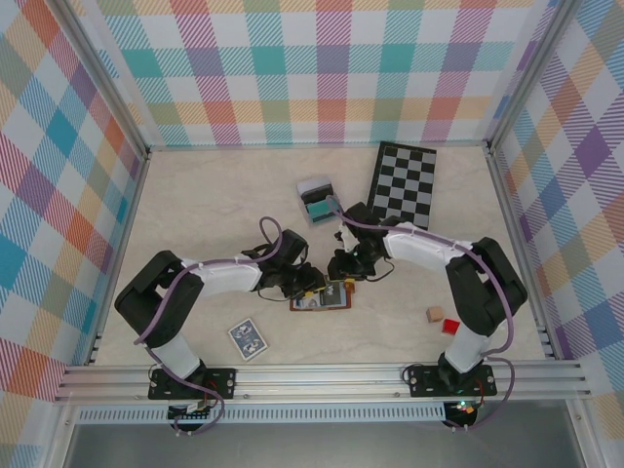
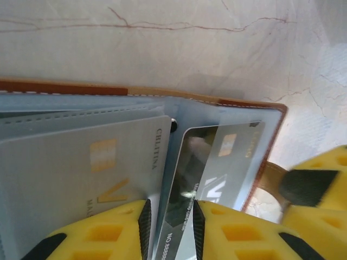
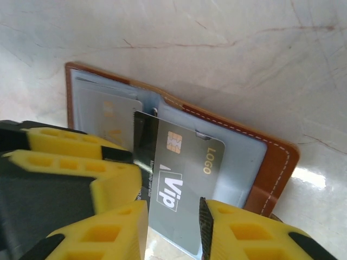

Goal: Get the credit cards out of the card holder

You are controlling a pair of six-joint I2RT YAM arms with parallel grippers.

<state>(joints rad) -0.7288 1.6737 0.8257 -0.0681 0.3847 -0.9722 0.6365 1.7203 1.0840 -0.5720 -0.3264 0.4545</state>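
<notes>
The left fingers (image 2: 108,233) are part open over the dark band of a grey credit card (image 2: 176,230). The band shows in the narrow gap between their black pads, with its far end at the middle fold of the card holder (image 2: 195,114). The right fingers (image 3: 244,227) stand a little apart, and the same grey credit card (image 3: 184,173), printed "Vip" and "LOGO" shows in the gap; I cannot tell if they press it or only hang above it. This grey card sits partly inside the right blue-grey pocket, and the dark band runs along its left side. A pale card (image 2: 81,173) with a gold chip lies in the left half of the holder. The card holder lies open and flat on the worktop (image 1: 195,214), between the two arms and toward the near edge. From above, a blue patterned card deck (image 1: 248,338) lies near the left arm's base. A grey-and-teal box (image 1: 317,198) and a chequered board (image 1: 405,183) are farther back. At the right, a wooden block (image 1: 434,314) and a red block (image 1: 450,327) sit just beside each other.
</notes>
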